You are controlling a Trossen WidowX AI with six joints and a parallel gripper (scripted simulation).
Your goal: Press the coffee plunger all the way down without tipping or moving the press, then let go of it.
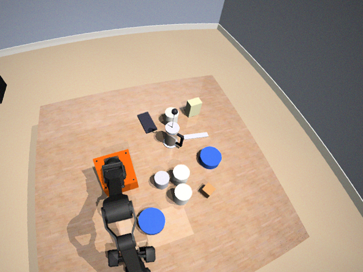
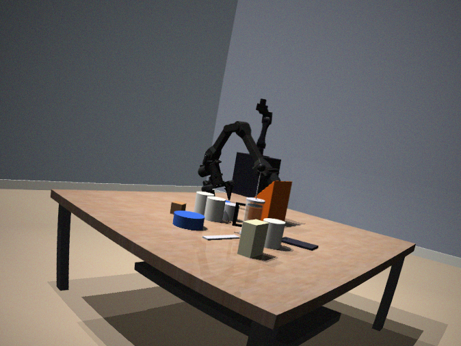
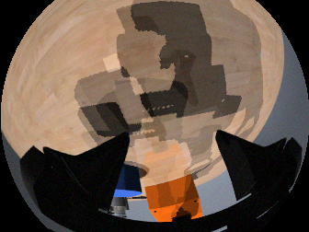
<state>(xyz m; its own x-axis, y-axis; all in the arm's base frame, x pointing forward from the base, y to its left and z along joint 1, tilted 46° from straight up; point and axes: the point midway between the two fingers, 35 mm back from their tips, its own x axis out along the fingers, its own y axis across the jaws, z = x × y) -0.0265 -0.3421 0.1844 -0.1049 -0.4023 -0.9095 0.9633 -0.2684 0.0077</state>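
The coffee press (image 1: 171, 138) (image 2: 254, 213) stands upright beyond the orange base block, with its black handle (image 1: 181, 141) (image 2: 235, 215) at its side. The plunger's black knob (image 1: 174, 111) (image 2: 261, 167) stands high above the lid on a thin rod, so the plunger is up. My gripper (image 1: 131, 255) (image 2: 219, 193) (image 3: 175, 136) is open and empty. It hangs above the table on the side away from the press, far from the knob, past the near blue disc in the top view. The press cannot be made out in the wrist view.
White cylinders (image 1: 180, 173) (image 1: 182, 193) (image 2: 215, 208) and a grey one (image 1: 161, 179) stand between gripper and press. Another white cylinder (image 1: 171, 113) (image 2: 274, 234) stands close behind the press. Blue discs (image 1: 151, 220) (image 1: 210, 157), a dark slab (image 1: 146, 122), a pale strip (image 1: 195, 135) and a yellowish block (image 1: 194, 107) lie around.
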